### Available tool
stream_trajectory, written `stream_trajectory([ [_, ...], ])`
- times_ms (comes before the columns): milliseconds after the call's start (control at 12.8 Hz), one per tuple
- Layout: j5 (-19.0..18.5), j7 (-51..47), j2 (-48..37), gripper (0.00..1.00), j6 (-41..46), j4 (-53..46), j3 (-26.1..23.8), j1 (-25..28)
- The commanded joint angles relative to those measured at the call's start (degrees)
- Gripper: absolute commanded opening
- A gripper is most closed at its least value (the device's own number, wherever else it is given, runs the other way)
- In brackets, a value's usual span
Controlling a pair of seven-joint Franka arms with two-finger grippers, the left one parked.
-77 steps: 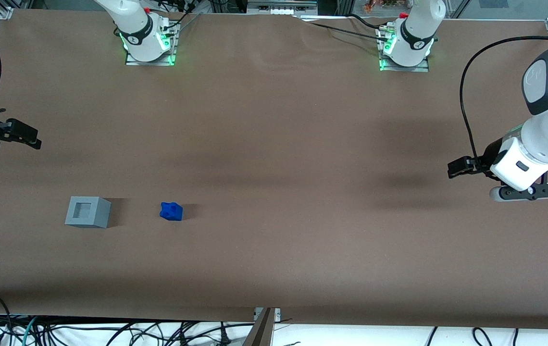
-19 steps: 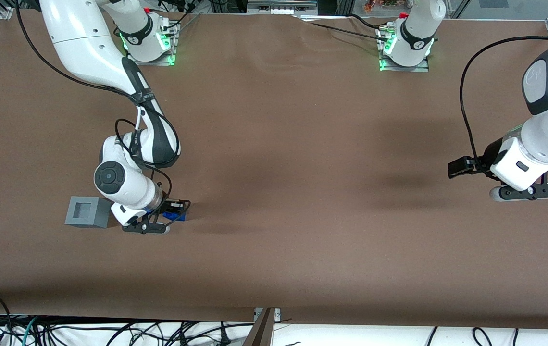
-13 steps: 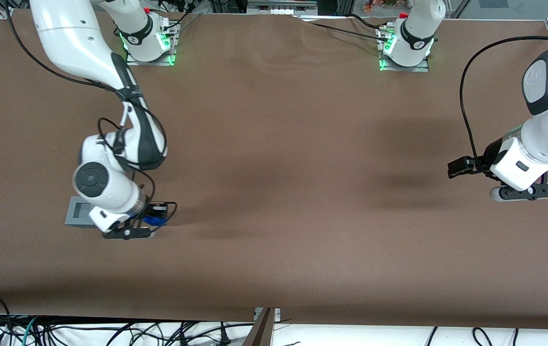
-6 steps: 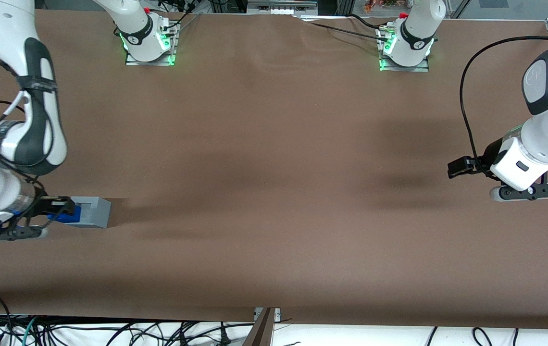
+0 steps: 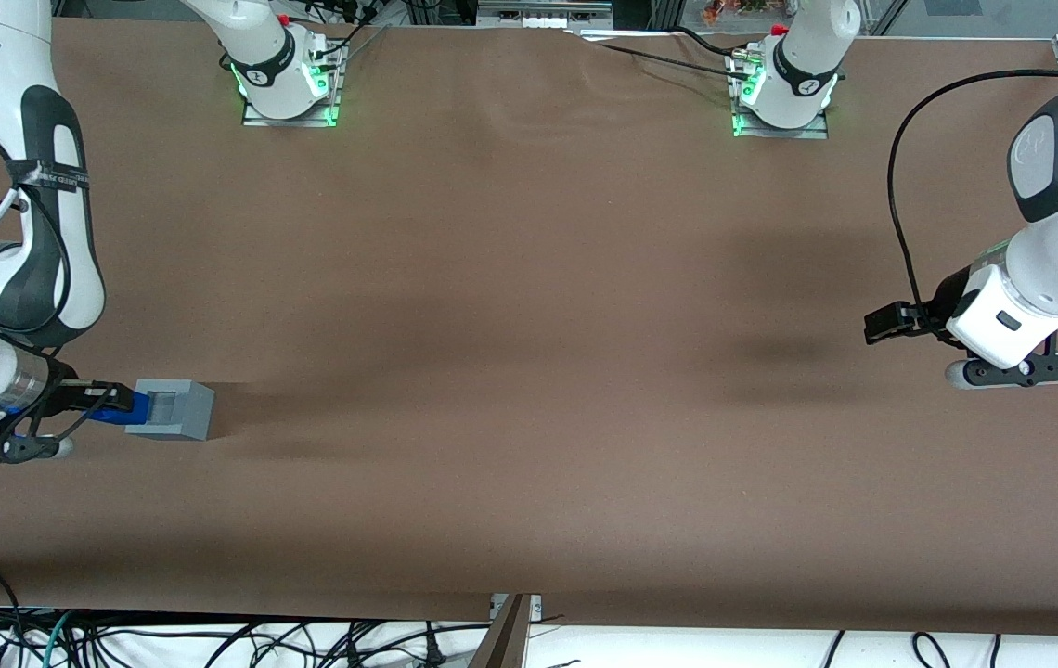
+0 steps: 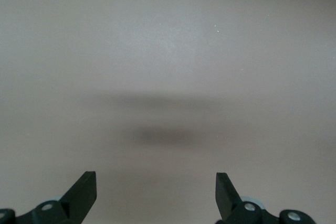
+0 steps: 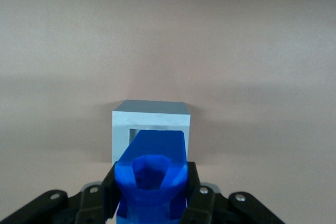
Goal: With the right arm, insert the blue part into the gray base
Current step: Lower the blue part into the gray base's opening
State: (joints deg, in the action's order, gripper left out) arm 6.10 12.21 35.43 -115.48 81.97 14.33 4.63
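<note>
The gray base (image 5: 173, 409) stands on the brown table toward the working arm's end. Its square recess faces up. The right arm's gripper (image 5: 111, 404) is shut on the blue part (image 5: 117, 408) and holds it above the base, well above the table. In the right wrist view the blue part (image 7: 151, 177) sits between the black fingers (image 7: 107, 187), and the gray base (image 7: 151, 121) with its recess shows just past the part's tip.
The brown table cover (image 5: 529, 325) spreads wide toward the parked arm's end. Two arm mounts with green lights (image 5: 288, 88) stand at the table's edge farthest from the front camera. Cables (image 5: 213, 640) hang below the near edge.
The right arm has carried the blue part from its spot on the table to above the gray base. In the last half second the gripper shifted slightly, the part still above the base.
</note>
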Motion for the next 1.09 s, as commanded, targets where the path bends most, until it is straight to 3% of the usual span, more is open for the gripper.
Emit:
stream_trajectory([
  [0, 1.0, 1.2, 0.6, 0.00, -0.1, 0.4, -0.4, -0.3],
  [1017, 4.9, 1.4, 3.8, 0.00, -0.5, 0.4, -0.5, -0.4],
])
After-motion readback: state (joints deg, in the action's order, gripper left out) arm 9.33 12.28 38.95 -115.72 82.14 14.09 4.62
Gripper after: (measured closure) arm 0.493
